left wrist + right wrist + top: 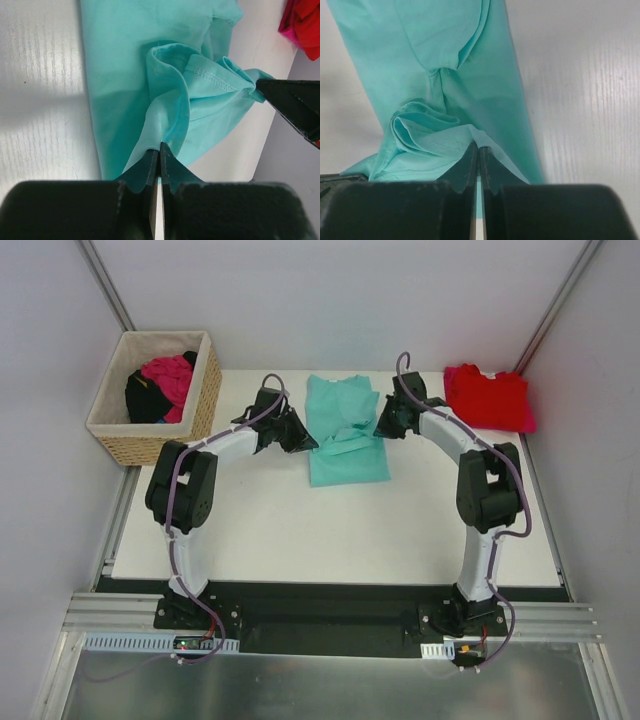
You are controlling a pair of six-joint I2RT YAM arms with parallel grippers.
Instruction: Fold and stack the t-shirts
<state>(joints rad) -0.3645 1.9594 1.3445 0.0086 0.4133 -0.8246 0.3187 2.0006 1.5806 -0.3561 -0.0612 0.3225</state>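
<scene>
A teal t-shirt (345, 430) lies folded narrow in the middle of the white table, its lower hem lifted and bunched. My left gripper (304, 438) is shut on the hem's left edge; in the left wrist view the cloth (170, 100) rises into my closed left gripper (160, 150). My right gripper (382, 424) is shut on the hem's right edge, and the teal cloth (445, 75) is pinched in my right gripper (478, 149). A folded red t-shirt (488, 397) lies at the back right corner.
A wicker basket (200, 405) at the back left holds a magenta-pink shirt (170, 375) and dark cloth (145, 398). The table's bare white top (330, 530) stretches in front of the teal shirt. Grey walls close in on both sides.
</scene>
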